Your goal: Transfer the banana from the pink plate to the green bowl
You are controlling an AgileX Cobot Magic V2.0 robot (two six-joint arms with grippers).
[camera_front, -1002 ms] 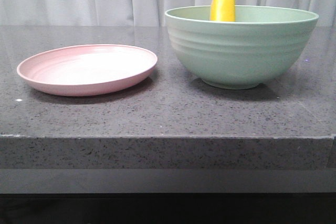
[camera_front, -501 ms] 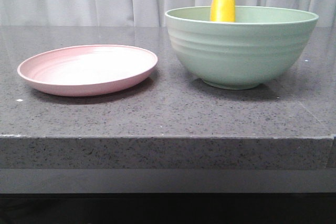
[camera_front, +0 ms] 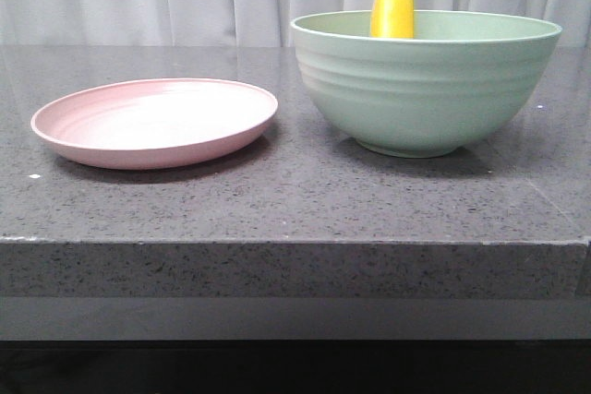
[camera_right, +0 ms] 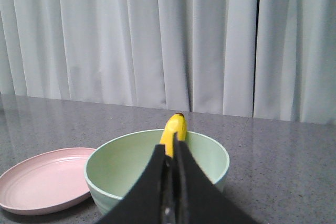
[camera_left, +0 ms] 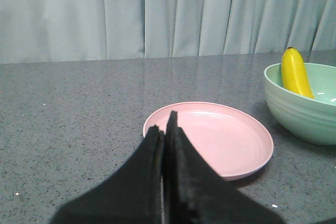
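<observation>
On the dark stone table (camera_front: 277,200), at about nine o'clock in the front view, the pink plate (camera_front: 154,122) is seen bare. Toward three o'clock the green bowl (camera_front: 425,80) is set, and the banana (camera_front: 391,8) is propped inside it, one end raised above the far rim. The left gripper (camera_left: 164,129) and right gripper (camera_right: 170,156) are both closed on nothing. The transfer is judged complete; nothing beyond keeping both arms clear is called for.
</observation>
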